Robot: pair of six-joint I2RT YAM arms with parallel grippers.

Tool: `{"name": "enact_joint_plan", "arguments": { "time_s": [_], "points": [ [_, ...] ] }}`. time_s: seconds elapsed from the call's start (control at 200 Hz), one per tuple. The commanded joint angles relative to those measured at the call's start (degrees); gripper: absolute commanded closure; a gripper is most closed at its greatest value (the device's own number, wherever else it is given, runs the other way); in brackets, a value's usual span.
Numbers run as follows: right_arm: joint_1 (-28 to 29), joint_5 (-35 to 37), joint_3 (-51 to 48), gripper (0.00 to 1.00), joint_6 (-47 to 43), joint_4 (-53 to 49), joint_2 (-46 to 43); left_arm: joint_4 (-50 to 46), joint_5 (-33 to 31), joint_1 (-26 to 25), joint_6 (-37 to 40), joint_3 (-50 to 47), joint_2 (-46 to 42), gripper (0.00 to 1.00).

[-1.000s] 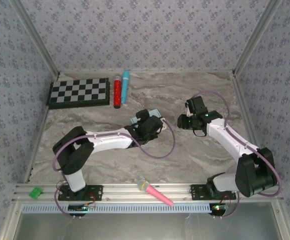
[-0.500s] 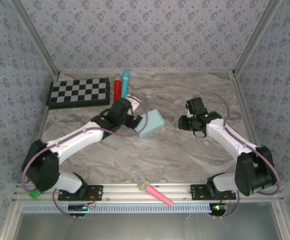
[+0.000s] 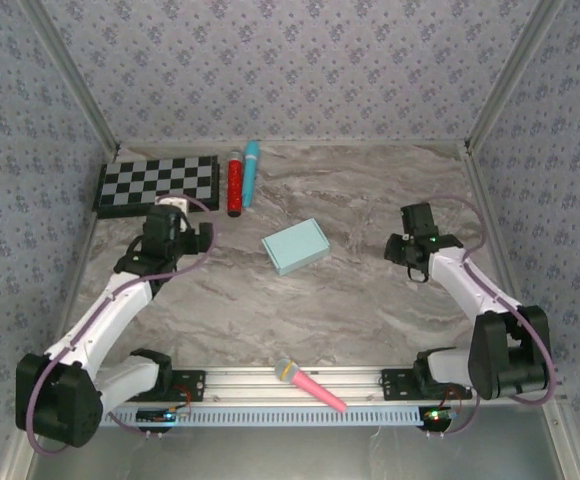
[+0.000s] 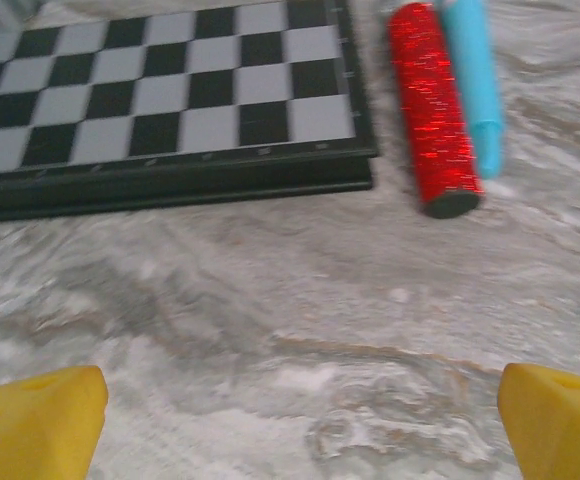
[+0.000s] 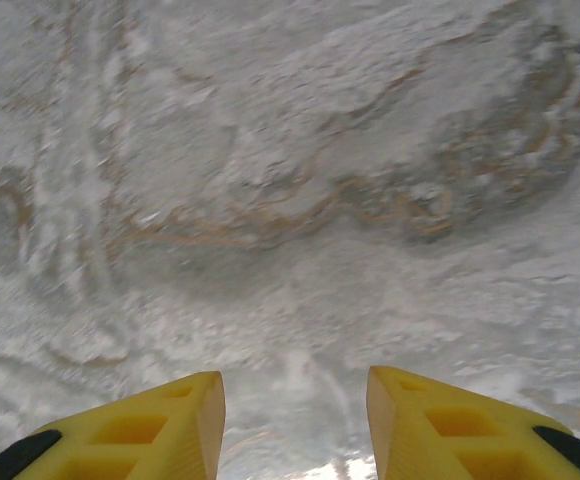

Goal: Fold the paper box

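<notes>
The box (image 3: 296,246) lay alone in the middle of the overhead frame, flat on the table (image 3: 370,190) and closed, with no flap standing up as far as could be seen. One second before, the left arm was reaching over the box. Half a second before, it was just beside it, and now it had swung away to the left of the frame, near the checkerboard (image 3: 158,184). The left gripper (image 4: 295,420) had its fingers spread wide with nothing between them, and its camera looked at the board edge, the red tube (image 4: 432,110) and the cyan tube (image 4: 470,75). The right gripper (image 5: 295,420) had also moved back a little, toward the right of the frame. Its fingers stood about half apart, with bare table between them. Both grippers were well apart from the box, so the folding was probably finished, and the arms seemed to be retreating rather than preparing another press.
</notes>
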Motion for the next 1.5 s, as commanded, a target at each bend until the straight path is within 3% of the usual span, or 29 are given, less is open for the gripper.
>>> {"name": "enact_joint_plan", "arguments": {
  "time_s": [0.0,0.14,0.36,0.485,0.81,1.209,1.494],
  "points": [
    [-3.6,1.3,-2.7,0.56,0.2,3.6,-2.1,-2.3,-6.6,3.4,-4.4,-0.8,0.0,0.0],
    [-9.0,0.7,-6.6,0.55,0.1,9.4,-4.0,0.5,-10.6,8.0,-7.8,-3.5,2.1,0.0],
    [-14.6,-2.8,-9.6,0.53,-5.1,17.8,-4.5,18.4,-9.0,9.3,0.9,-11.9,3.4,0.0],
    [-14.7,-1.8,-12.8,0.5,-11.3,28.6,-4.6,29.8,-4.1,10.4,5.0,-16.2,4.6,0.0],
    [-14.7,-9.2,-21.4,0.42,-18.2,53.0,-4.0,44.3,14.0,15.9,8.3,-19.7,11.0,0.0],
    [-14.7,-14.3,-22.2,0.39,-21.9,66.9,5.4,63.2,19.0,17.3,9.3,-21.9,22.4,0.0],
    [-14.5,-14.8,-24.3,0.38,-22.3,73.4,9.5,67.2,18.8,17.2,9.1,-22.6,26.2,0.01]
  ]
}}
